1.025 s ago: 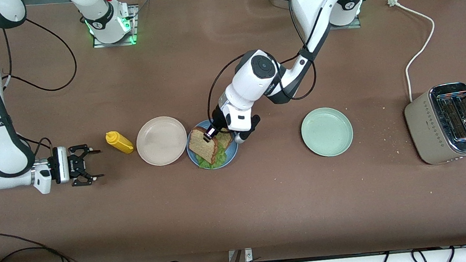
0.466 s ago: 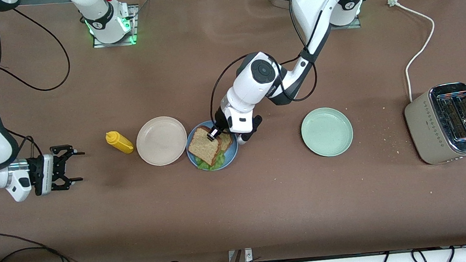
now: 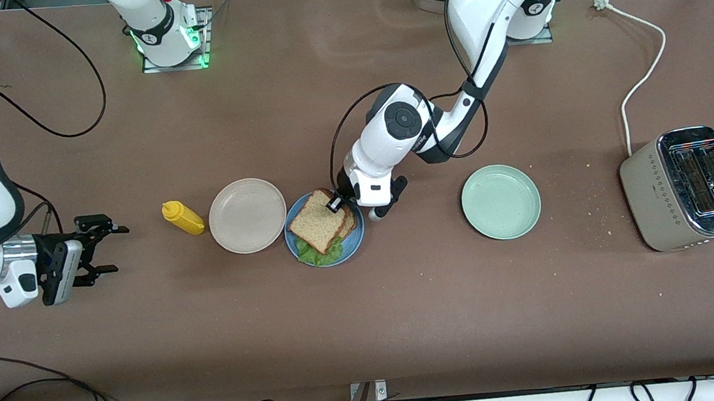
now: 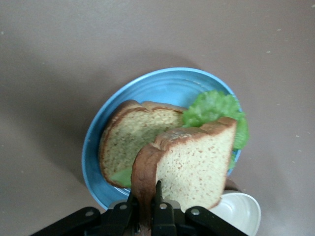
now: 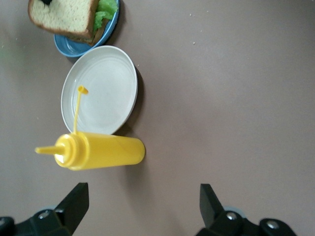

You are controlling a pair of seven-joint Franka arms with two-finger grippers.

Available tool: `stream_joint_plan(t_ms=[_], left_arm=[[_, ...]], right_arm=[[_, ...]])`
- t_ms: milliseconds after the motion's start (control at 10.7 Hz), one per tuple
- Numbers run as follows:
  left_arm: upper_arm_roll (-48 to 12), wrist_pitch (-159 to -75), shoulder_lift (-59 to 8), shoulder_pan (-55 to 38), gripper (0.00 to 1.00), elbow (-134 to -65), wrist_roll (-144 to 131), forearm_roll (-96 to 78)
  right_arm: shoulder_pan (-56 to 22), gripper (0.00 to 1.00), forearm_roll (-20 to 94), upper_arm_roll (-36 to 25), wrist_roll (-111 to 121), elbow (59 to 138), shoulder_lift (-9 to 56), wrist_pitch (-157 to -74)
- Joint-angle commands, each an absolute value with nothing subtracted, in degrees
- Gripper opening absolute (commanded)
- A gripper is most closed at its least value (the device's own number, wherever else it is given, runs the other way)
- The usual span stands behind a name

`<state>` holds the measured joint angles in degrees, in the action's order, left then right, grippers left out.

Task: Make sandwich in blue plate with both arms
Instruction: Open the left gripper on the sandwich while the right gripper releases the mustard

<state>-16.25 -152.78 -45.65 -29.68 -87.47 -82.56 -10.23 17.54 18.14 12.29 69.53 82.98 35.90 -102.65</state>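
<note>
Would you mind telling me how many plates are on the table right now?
3, in a row. The beige plate lies beside the yellow bottle; the blue plate in the middle holds the sandwich; the mint-green plate lies toward the left arm's end, nearest the toaster. None looks hidden.

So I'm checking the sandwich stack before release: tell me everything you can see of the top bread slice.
The top bread slice is pale, cream-white bread with a darker crust. The left gripper is shut on its crust edge, holding it tilted over the blue plate. Under it lie the lettuce leaf and the bottom slice, which it only partly covers. Whether its lower edge touches them cannot be told.
</note>
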Motion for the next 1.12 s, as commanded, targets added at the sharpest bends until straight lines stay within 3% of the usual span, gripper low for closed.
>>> stream_joint_plan(t_ms=[0, 93, 186, 280, 745, 1025], left_arm=[[-16.17, -152.4, -47.28, -29.71, 0.38, -87.63, -82.79, -10.9], [-16.17, -152.4, -47.2, -29.62, 0.53, -87.45, -82.79, -10.99], [-16.08, -152.4, -47.02, -29.53, 0.9, -87.36, -82.88, -11.07], [-16.08, -152.32, -46.67, -29.27, 1.0, -87.36, -82.88, -11.07], [-16.17, -143.29, -40.8, -26.11, 1.0, -86.66, -82.88, -10.99], [-15.56, -128.1, -32.2, -23.56, 1.0, -86.75, -82.44, -6.54]], right_arm=[[13.11, 1.0, 17.05, 9.15, 54.99, 87.89, 28.76, -102.66], [11.53, 1.0, 16.62, 8.44, 50.23, 88.85, 27.17, -102.66], [8.73, 1.0, 15.65, 6.78, 45.23, 88.94, 25.77, -102.66], [6.87, 1.0, 15.47, 5.46, 41.26, 88.95, 24.88, -102.66], [-5.96, 1.0, 11.01, -2.28, 16.5, 88.95, 21.36, -102.75], [-6.68, 1.0, 10.37, -2.46, 13.53, 88.6, 19.43, -102.66]])
